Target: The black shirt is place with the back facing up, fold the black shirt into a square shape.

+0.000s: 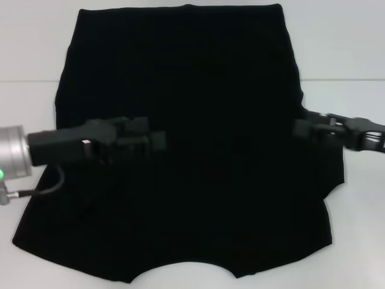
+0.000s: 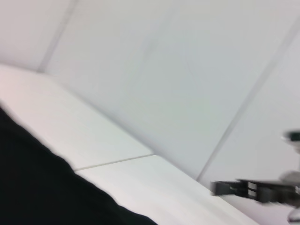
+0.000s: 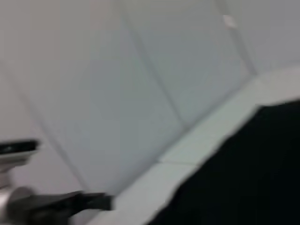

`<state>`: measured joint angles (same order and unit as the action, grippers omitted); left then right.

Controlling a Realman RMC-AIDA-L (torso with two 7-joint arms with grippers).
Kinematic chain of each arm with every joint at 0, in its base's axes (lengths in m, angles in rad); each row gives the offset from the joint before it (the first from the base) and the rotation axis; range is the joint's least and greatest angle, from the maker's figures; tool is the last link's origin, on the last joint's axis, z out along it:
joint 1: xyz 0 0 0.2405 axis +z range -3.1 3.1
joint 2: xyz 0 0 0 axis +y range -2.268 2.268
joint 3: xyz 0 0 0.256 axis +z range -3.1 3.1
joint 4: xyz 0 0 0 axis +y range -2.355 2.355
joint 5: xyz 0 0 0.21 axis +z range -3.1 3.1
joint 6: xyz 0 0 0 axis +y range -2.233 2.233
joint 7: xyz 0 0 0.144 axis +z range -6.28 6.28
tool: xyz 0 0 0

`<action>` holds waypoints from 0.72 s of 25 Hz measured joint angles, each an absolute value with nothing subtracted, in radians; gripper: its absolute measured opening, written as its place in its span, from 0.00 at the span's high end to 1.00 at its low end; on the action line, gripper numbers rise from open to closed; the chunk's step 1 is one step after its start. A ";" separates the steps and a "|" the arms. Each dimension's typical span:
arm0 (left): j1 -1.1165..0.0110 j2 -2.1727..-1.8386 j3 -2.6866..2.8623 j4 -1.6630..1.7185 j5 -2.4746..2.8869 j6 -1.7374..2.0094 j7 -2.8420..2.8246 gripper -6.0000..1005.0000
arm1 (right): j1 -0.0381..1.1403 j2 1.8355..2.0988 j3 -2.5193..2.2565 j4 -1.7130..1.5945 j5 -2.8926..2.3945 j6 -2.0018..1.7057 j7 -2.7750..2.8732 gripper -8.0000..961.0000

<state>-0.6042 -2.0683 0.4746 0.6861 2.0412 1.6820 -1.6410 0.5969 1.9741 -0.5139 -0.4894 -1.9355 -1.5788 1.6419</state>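
- Left gripper (image 1: 157, 141) reaches in from my left over the black shirt (image 1: 198, 90), above its left half; can't tell open or closed, black on black.
- Black shirt lies spread on white table (image 1: 355, 229), neckline nearest me.
- Right gripper (image 1: 299, 129) at shirt's right edge; grip state unclear.

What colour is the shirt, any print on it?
Plain black, no print visible. The shirt shows best in the head view, spread flat on the white table.

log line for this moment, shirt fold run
black shirt: spread on table, neckline nearest robot | left hand: over shirt's left half | right hand: at shirt's right edge | square fold: not done
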 joint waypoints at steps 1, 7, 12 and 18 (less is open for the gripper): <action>-0.606 -2.072 0.482 0.673 2.044 1.681 -1.606 0.34 | 0.589 1.956 -0.517 -0.490 -1.940 -1.560 1.694 0.08; -0.599 -2.091 0.574 0.650 2.046 1.678 -1.442 0.14 | 0.549 1.876 -0.519 -0.529 -2.006 -1.472 1.949 0.08; -0.596 -2.112 0.669 0.644 2.046 1.632 -1.382 0.08 | 0.544 1.870 -0.519 -0.610 -2.131 -1.432 2.116 0.08; -0.592 -2.123 0.750 0.645 2.046 1.600 -1.351 0.06 | 0.576 1.880 -0.527 -0.628 -2.269 -1.381 2.240 0.08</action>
<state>-0.5925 -2.1225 0.7499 0.6445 2.0464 1.6001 -1.3513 0.5765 1.8797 -0.5271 -0.6280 -2.2689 -1.3807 2.2403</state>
